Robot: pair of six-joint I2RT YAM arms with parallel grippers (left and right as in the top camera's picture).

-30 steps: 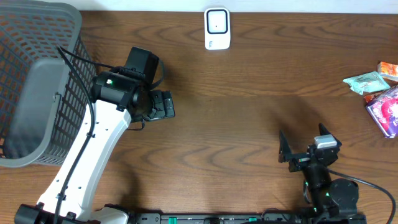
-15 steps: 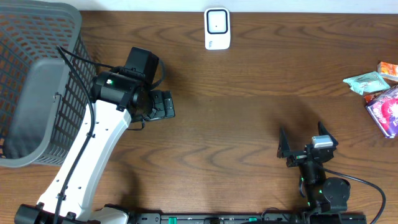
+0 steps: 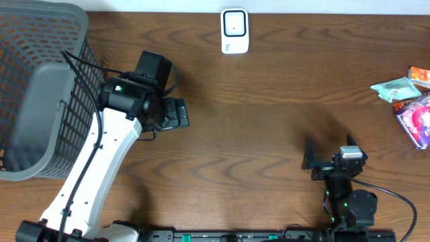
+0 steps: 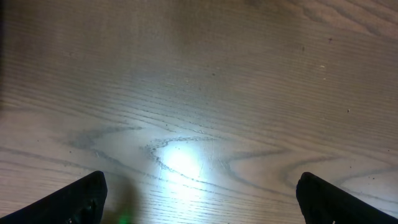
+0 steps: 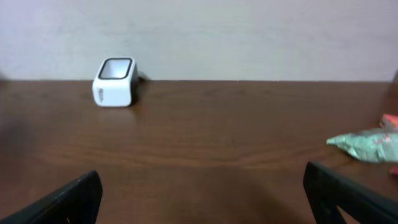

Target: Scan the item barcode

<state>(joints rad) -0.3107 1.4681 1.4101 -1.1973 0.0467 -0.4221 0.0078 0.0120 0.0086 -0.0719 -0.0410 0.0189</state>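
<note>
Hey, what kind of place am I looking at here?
Probably a mock shop checkout set up on a wooden table: a white barcode scanner at the far edge, a grey shopping basket on the left, and snack packets on the right.

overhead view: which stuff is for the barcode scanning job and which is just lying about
For the job: white scanner; green packet, purple packet and orange packet as likely items; left gripper and right gripper, both open and empty.
Lying about: grey mesh basket, not needed for scanning itself.
</note>
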